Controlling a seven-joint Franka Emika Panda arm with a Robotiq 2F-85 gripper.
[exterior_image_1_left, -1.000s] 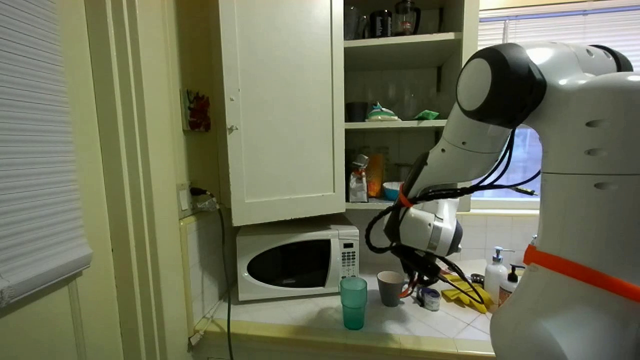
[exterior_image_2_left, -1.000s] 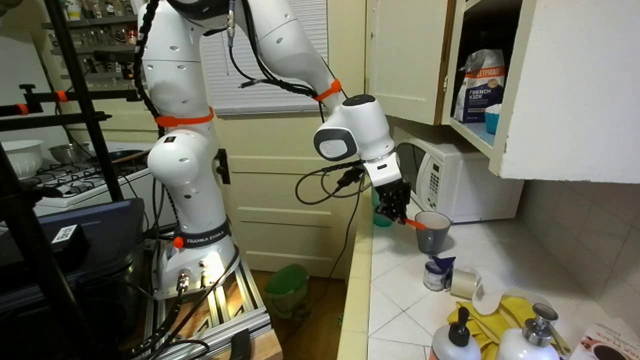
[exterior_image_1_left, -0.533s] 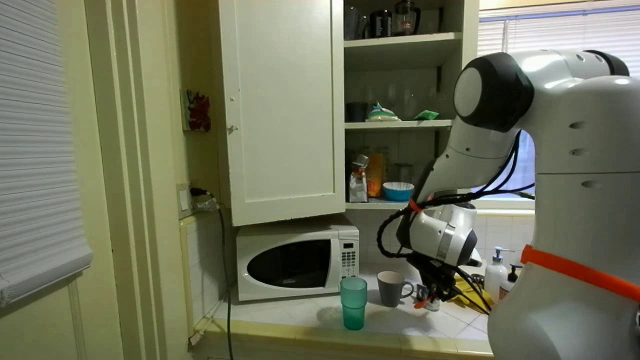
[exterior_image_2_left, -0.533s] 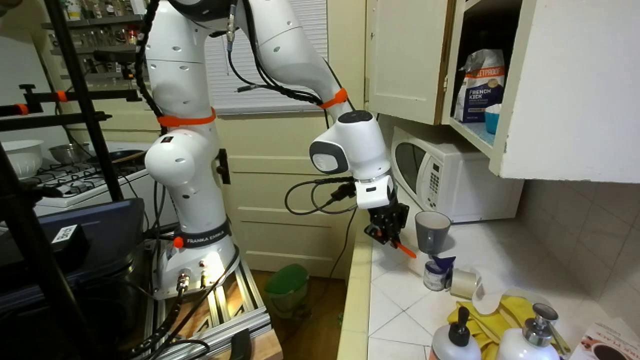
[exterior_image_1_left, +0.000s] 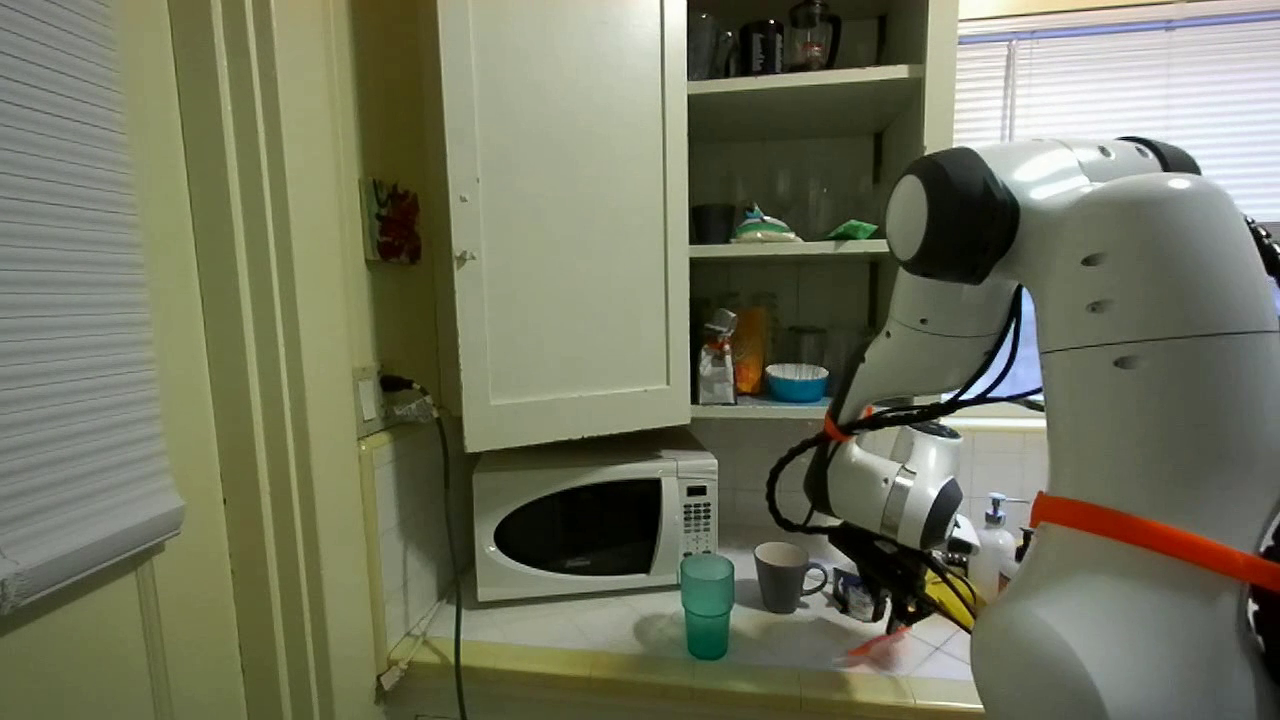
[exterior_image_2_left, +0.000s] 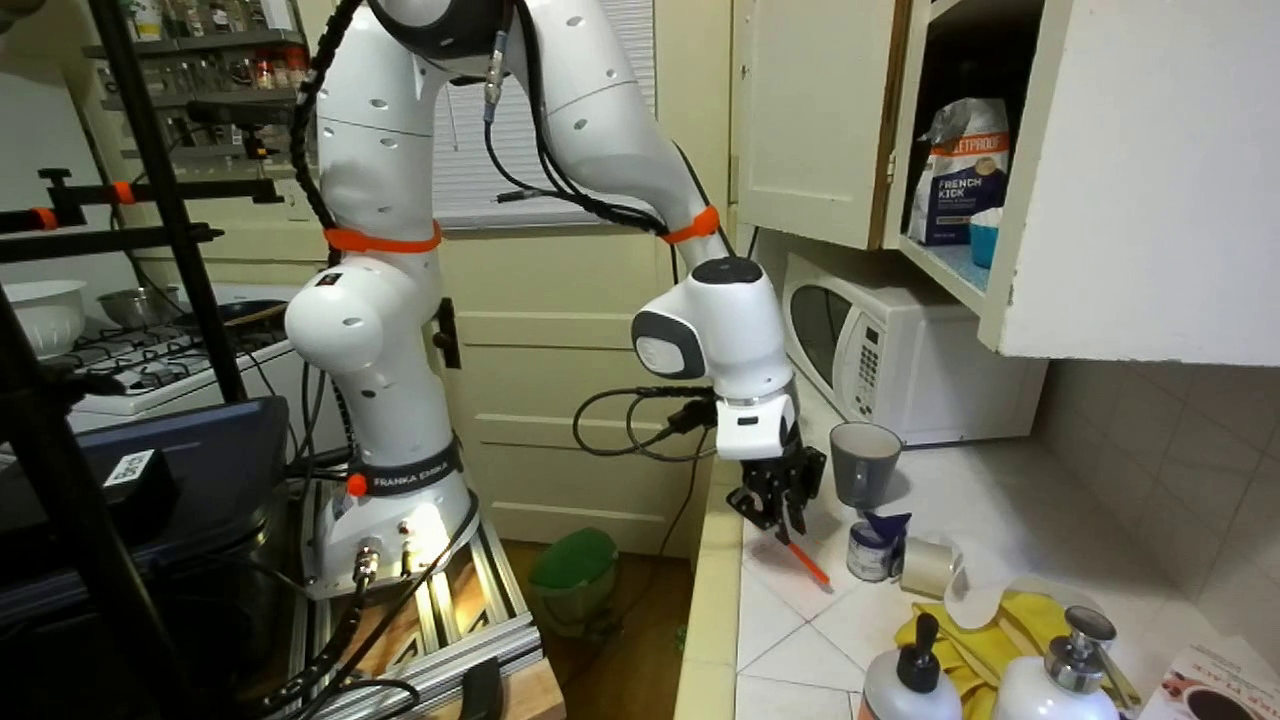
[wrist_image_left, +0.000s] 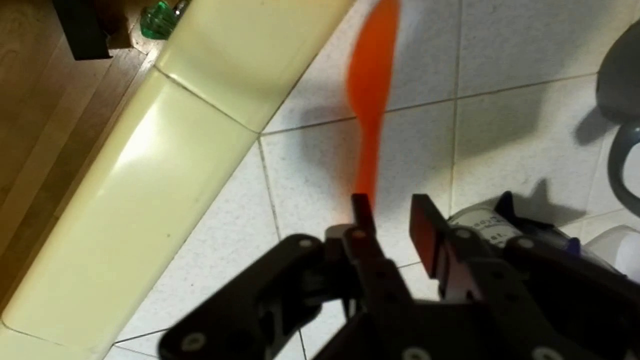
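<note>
While the claw (wrist_image_left: 391, 201) stands parted | orange utensil (wrist_image_left: 371, 97) lies just beyond it, nearer one side | contact unclear

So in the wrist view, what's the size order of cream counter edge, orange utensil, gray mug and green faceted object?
Largest: cream counter edge
Next: orange utensil or gray mug, unsure, mug cut off by frame
Smallest: green faceted object

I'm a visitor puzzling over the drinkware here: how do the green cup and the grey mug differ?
The green cup looks translucent; the grey mug looks opaque. The grey mug has a handle; the green cup shows none. In an exterior view, the green cup looks slender and the grey mug squatter. Both stand upright on the counter.
</note>
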